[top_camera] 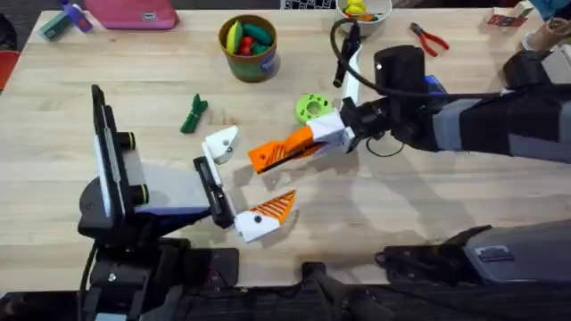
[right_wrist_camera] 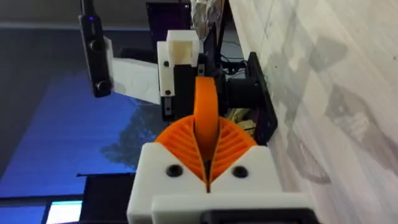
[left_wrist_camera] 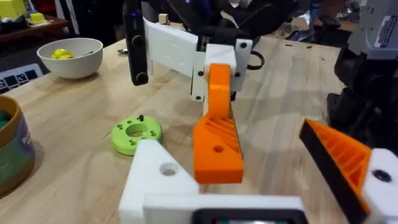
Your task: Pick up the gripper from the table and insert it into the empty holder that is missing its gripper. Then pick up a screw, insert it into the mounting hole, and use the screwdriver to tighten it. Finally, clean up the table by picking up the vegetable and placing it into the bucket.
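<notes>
Matt pale wood table (top_camera: 428, 196); gripper (left_wrist_camera: 217, 140) of matt ribbed orange plastic; holder (left_wrist_camera: 158, 177) smooth white plastic

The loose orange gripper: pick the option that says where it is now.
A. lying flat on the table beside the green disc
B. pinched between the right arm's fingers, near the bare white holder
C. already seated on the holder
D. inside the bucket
B: the right gripper clamps the orange gripper, held just short of the bare white holder on the left arm.
</notes>
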Action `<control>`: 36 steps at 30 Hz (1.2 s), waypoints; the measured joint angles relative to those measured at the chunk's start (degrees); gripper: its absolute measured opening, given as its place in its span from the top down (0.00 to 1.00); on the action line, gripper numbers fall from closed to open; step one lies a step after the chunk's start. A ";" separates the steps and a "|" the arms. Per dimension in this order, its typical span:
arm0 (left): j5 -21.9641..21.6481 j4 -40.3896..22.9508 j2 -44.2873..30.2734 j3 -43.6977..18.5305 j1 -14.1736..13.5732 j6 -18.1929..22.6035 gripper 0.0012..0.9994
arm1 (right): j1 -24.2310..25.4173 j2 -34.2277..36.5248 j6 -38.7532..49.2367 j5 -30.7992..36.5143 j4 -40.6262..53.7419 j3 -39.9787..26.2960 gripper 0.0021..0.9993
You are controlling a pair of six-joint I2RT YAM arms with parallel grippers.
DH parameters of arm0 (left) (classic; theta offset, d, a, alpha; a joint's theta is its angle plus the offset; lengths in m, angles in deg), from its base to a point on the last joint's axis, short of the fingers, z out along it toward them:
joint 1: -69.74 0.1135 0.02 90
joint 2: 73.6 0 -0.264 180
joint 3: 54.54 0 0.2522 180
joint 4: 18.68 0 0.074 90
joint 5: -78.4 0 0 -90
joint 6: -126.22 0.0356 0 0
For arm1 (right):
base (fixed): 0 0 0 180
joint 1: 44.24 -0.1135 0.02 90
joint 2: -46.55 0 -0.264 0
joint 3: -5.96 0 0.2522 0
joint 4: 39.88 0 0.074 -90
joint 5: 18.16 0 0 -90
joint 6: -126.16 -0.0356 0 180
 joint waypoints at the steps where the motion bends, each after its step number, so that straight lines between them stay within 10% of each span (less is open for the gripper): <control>1: 0.00 0.00 0.00 0.00 0.00 0.00 0.01 | -0.18 0.00 -0.32 -0.06 -0.22 -0.02 0.99; 21: -0.13 0.02 0.00 0.00 0.00 0.00 0.01 | -2.20 0.52 -14.84 0.90 -25.10 -0.43 0.99; 36: -0.15 0.02 0.00 0.00 0.00 0.00 0.01 | -2.24 0.82 -21.27 0.96 -25.96 2.59 0.99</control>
